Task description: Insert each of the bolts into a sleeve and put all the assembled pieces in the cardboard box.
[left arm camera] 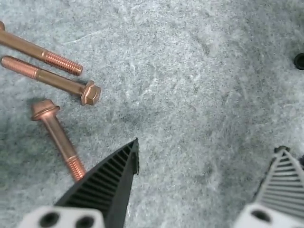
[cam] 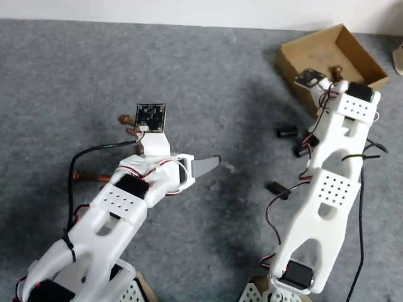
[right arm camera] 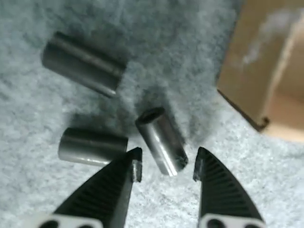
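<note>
Steel sleeve (right arm camera: 161,141), smooth, rigid, probably slippery, lying on the tabletop (right arm camera: 199,57), one end between half-open fingers (right arm camera: 114,185) of the right gripper (right arm camera: 167,166); best pinched mid-barrel. Copper bolts (left arm camera: 61,81) near the left gripper (left arm camera: 209,147), spread wide.

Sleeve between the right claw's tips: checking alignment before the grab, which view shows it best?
Right wrist view: the sleeve lies close between the open right claw tips, bore visible. The high view has small dark sleeves beside the arm; the left wrist view faces bolts.

Grey fuzzy table cover (cam: 220,82), white wall strip (cam: 189,11) along its far edge, 1 pale object (cam: 399,58) — cut off at right.
</note>
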